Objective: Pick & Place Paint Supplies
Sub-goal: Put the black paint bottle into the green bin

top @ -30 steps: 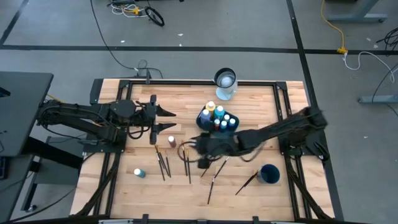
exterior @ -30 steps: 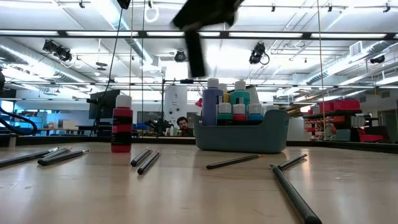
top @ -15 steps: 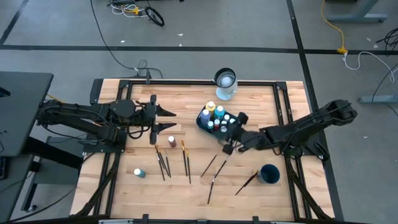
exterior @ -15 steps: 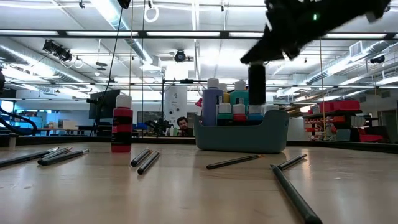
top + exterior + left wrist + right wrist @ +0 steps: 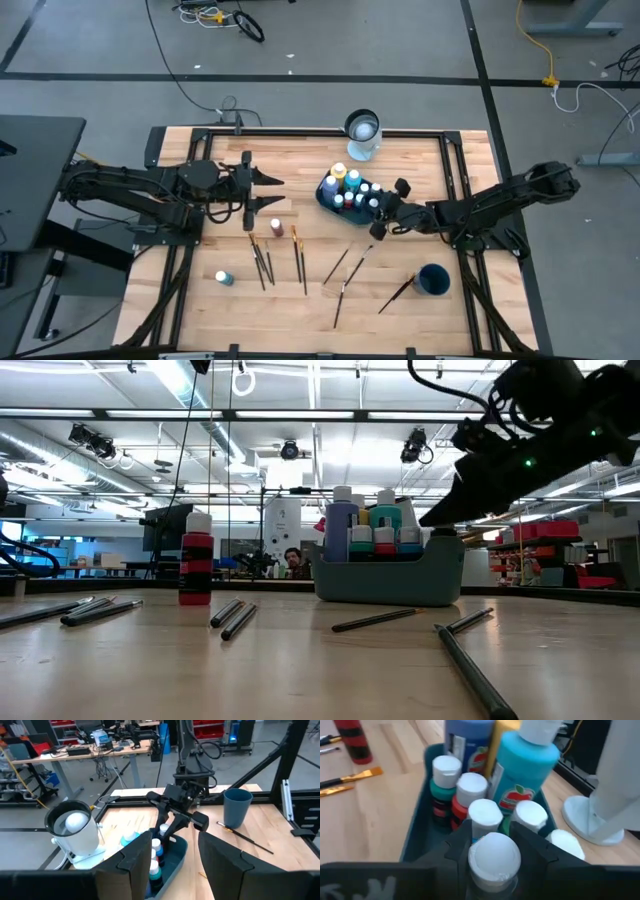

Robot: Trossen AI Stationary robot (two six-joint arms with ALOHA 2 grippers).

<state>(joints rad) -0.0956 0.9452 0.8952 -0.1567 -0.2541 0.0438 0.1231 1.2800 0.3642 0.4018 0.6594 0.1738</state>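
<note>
We are seeing the right gripper (image 5: 492,837) with its two dark fingers (image 5: 460,842) closed around a white-capped paint bottle (image 5: 494,857), the cap sitting between them in the right wrist view. It is hanging just over the near end of the dark teal caddy (image 5: 327,195), which is standing a little right of the tabletop's middle, toward the far edge, and which is already holding a crowd of white-capped bottles beside a tall blue bottle (image 5: 470,742) and a teal one (image 5: 527,767). In the low view the right arm (image 5: 520,440) is reaching in from above, over the caddy's right end. The left gripper (image 5: 268,182) is waiting over the left half of the tabletop, its jaws standing apart with nothing between them. Just below it in the high view, a red bottle with a white cap (image 5: 275,228) is standing upright on the wood. A small white-capped teal bottle (image 5: 223,278) is sitting alone near the front left corner. Thin dark-handled brushes (image 5: 262,262) are lying scattered across the front half of the tabletop, some with orange ends. A blue cup (image 5: 433,279) is standing near the right edge toward the front, with one brush (image 5: 398,293) just beside it. A white cup (image 5: 362,134) is sitting by the far edge, behind the caddy.
</note>
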